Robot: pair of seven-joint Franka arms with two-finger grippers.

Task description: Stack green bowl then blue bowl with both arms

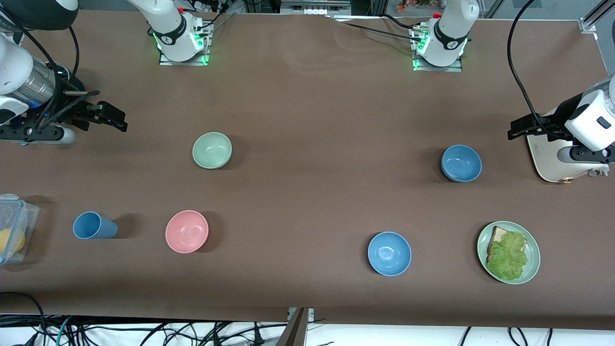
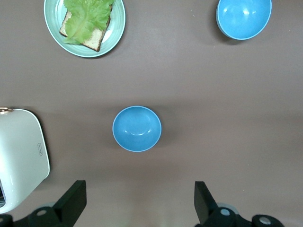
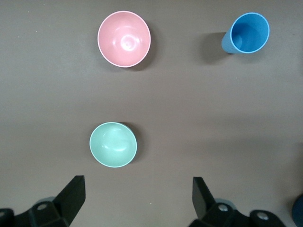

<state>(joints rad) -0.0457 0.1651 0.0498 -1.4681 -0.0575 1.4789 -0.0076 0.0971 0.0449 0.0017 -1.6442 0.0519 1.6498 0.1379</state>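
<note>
The green bowl [image 1: 212,150] stands upright on the brown table toward the right arm's end; it also shows in the right wrist view [image 3: 113,144]. The blue bowl [image 1: 461,163] stands upright toward the left arm's end, and shows in the left wrist view [image 2: 137,128]. My right gripper [image 1: 114,120] is open and empty over bare table, well apart from the green bowl; its own view [image 3: 137,201] shows the jaws wide apart. My left gripper [image 1: 518,129] is open and empty over the table beside a white appliance, apart from the blue bowl; its own view [image 2: 139,203] shows the same.
A pink bowl [image 1: 187,231] and a blue cup [image 1: 93,225] lie nearer the front camera than the green bowl. A brighter sky-blue bowl [image 1: 389,253] and a plate with bread and lettuce [image 1: 533,262] lie nearer than the blue bowl. A white appliance [image 1: 552,161] and a plastic box [image 1: 14,211] stand at the table's ends.
</note>
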